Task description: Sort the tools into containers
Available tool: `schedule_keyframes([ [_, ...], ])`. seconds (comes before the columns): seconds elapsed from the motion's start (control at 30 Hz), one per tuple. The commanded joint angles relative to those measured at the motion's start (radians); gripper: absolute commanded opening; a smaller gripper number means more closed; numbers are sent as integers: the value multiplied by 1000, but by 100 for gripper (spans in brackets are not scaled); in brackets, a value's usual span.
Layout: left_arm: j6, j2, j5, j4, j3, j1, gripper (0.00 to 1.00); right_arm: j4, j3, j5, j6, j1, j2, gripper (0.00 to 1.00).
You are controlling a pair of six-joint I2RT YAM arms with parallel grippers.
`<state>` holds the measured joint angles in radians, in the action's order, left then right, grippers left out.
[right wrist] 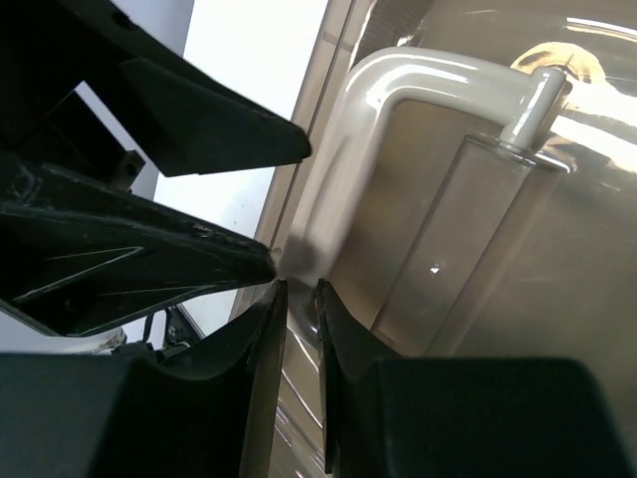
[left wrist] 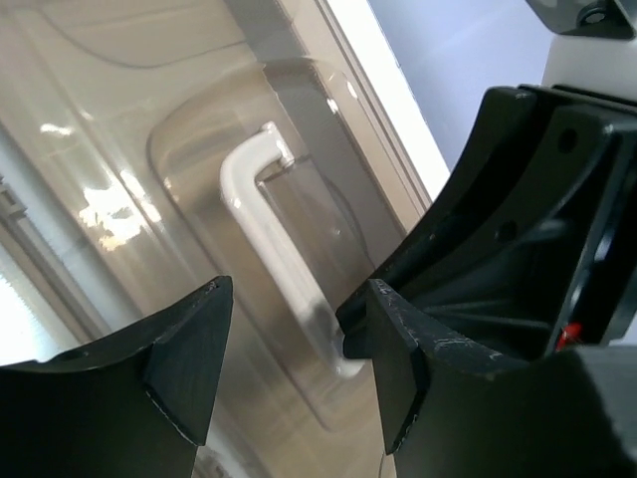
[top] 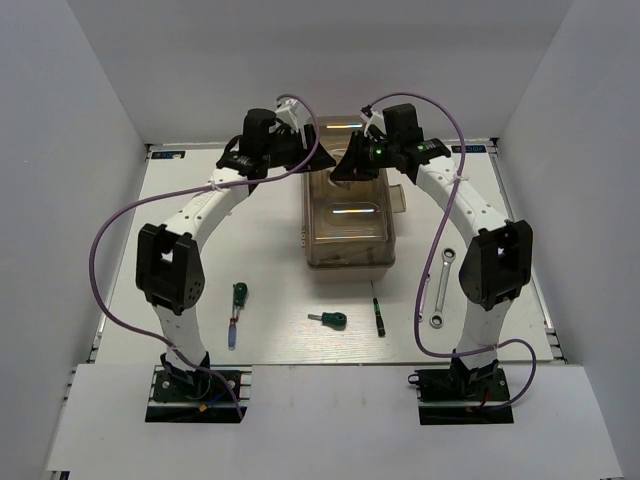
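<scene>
Left jaws spread wide above toolbox (top: 345,235) handle (left wrist: 274,239). Right jaws narrowed at handle's end, grip unclear. Toolbox mid-bench (top: 270,290), lid closed. Wrench (top: 440,290), three screwdrivers (top: 236,310) lie nearer arm bases.

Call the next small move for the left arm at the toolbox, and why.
Probably close the left gripper on the white handle: its jaws straddle the handle but stand apart. The toolbox lid looks shut, and the wrench and screwdrivers lie out on the table, so nothing can be sorted until it opens.
</scene>
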<state>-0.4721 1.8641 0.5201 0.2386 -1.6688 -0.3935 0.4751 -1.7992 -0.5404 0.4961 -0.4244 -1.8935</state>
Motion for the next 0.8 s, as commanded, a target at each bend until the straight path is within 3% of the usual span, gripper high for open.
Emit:
schedule_keyframes([
  [0.0,0,4,-9,25,-69,-7,66,-85,-28,-53,22,-7,11,24],
  [0.47,-10,87,-9,99,-149,-25,60,-121,11,-78,42,-2,33,24],
  [0.6,-10,121,9,109,-183,-25,53,-133,21,-82,47,-1,34,22],
  [0.77,-10,151,29,131,-215,-44,48,-136,35,-81,33,10,54,33],
])
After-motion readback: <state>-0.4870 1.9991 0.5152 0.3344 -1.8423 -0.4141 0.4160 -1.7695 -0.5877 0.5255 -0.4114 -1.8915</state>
